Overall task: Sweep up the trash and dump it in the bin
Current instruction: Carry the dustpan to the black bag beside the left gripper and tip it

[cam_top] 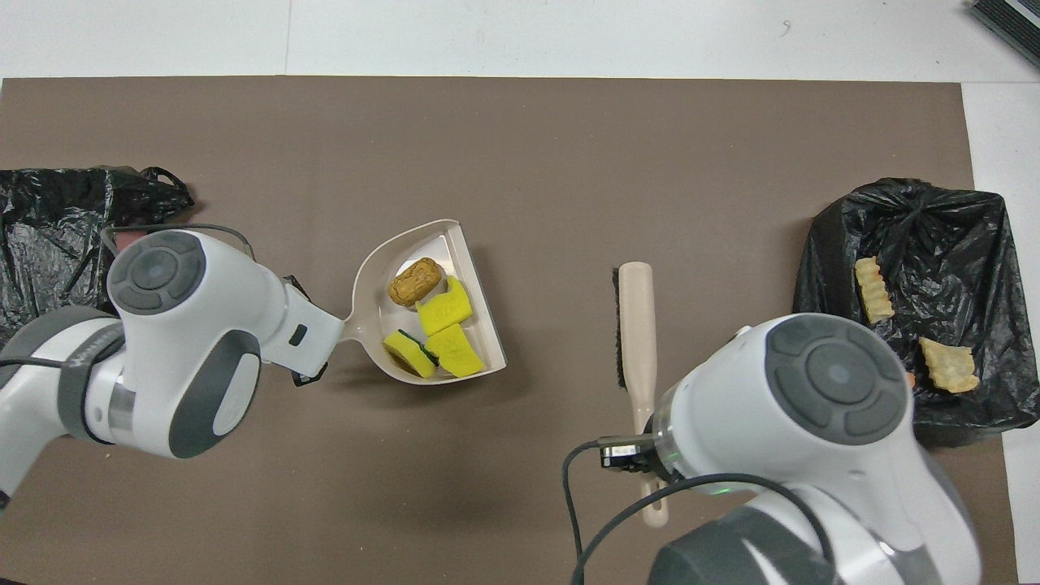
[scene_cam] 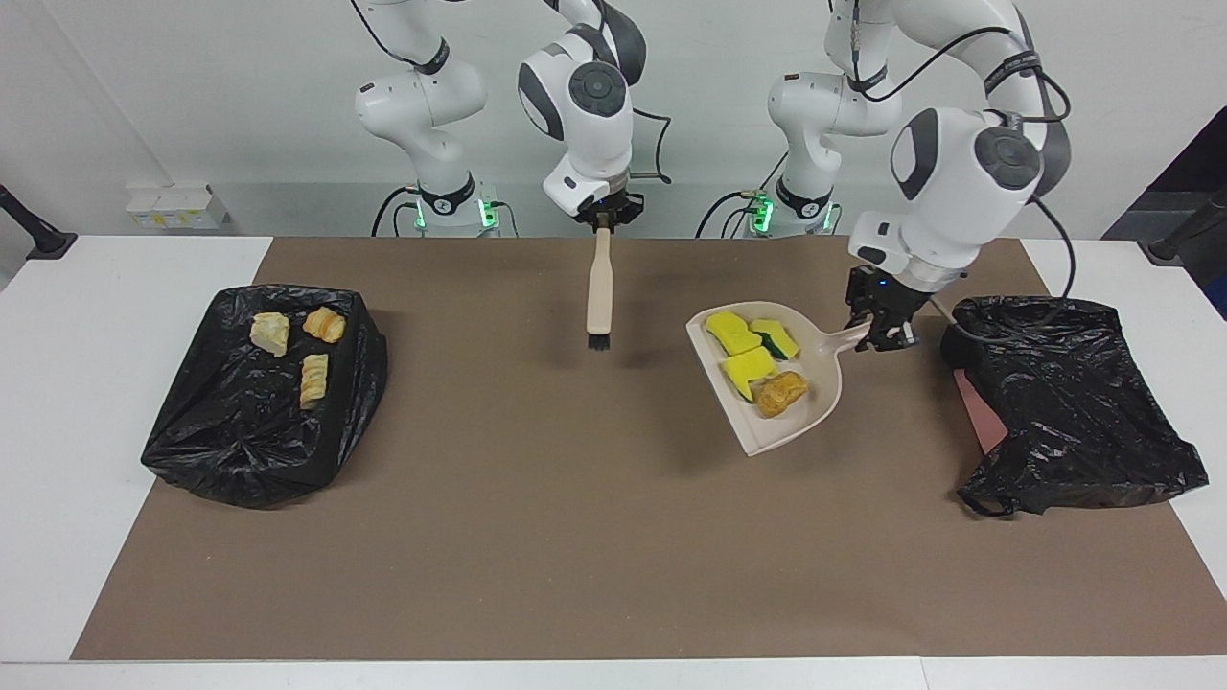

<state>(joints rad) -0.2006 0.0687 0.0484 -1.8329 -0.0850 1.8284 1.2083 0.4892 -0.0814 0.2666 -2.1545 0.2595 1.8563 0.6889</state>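
Observation:
My left gripper (scene_cam: 880,333) is shut on the handle of the beige dustpan (scene_cam: 778,431), which hangs level above the mat beside the black-bagged bin (scene_cam: 1064,402) at the left arm's end. In the pan (cam_top: 380,276) lie trash pieces: two yellow sponge pieces (scene_cam: 733,332), a green-backed one (scene_cam: 776,338) and an orange bread lump (scene_cam: 782,393). My right gripper (scene_cam: 602,218) is shut on the top of the beige brush (scene_cam: 598,287), which hangs bristles down over the mat's middle. In the overhead view both wrists hide their fingers.
A second black-bagged bin (scene_cam: 259,422) at the right arm's end holds three bread lumps (scene_cam: 270,333). In the overhead view that bin (cam_top: 918,236) is partly covered by my right arm. The brown mat (scene_cam: 537,537) covers most of the white table.

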